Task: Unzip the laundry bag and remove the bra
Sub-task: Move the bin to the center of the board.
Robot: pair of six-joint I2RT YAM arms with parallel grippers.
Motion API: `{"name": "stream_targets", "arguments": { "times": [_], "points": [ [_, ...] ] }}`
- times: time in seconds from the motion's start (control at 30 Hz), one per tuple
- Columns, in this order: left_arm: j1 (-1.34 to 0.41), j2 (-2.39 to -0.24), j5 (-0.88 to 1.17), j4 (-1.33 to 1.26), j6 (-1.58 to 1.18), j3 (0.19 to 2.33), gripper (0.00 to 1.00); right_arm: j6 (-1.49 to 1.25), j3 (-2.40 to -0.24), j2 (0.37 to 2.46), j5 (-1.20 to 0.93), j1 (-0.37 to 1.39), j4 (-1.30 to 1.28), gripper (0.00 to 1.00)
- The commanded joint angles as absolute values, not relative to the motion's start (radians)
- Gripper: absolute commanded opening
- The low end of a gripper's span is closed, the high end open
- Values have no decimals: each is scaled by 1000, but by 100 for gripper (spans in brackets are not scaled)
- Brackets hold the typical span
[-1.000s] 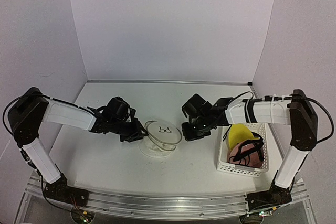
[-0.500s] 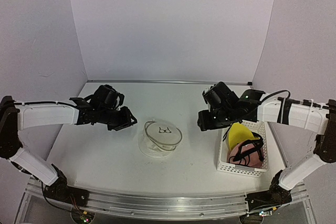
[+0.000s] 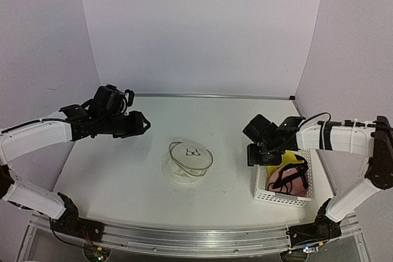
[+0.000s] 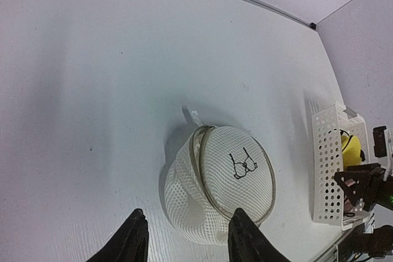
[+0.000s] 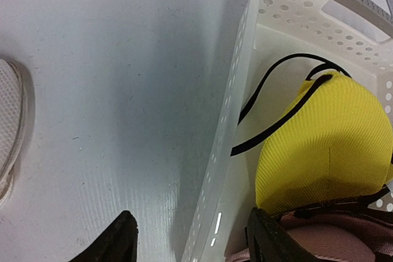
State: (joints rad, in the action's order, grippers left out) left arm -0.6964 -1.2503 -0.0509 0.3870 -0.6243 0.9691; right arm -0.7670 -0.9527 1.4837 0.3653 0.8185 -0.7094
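Top external view puts your laundry bag [image 3: 188,162] in the middle of the table [image 3: 110,176], untouched, its round face with the bra outline tilted up. Your left gripper [image 4: 186,214] hangs well off to its left, fingers apart, holding nothing. Your right gripper [image 5: 191,216], also spread and holding nothing, hovers over the left wall of the white perforated basket [image 3: 307,198], beside a yellow bra [image 5: 319,145].

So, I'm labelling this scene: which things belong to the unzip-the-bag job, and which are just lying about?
Job: laundry bag.
Lying about: white basket; yellow garment and pink garment, both inside it.
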Motion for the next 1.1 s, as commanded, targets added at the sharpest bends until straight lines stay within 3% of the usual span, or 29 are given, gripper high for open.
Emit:
{"name": "stream_targets", "arguments": {
  "times": [0.0,0.23,0.73,1.07],
  "points": [
    [-690,-1219,-94,412,-581,1019,45,-809,-984,1547,390,810,-685,59],
    [-689,-1189,-131,426,-576,1005,47,-799,-1001,1610,379,797,-656,48],
    [-686,-1171,-170,434,-571,983,49,-703,-1135,1701,360,795,-647,0],
    [-681,-1148,-187,447,-572,974,49,-555,-1308,1815,293,794,-618,0]
  ]
}}
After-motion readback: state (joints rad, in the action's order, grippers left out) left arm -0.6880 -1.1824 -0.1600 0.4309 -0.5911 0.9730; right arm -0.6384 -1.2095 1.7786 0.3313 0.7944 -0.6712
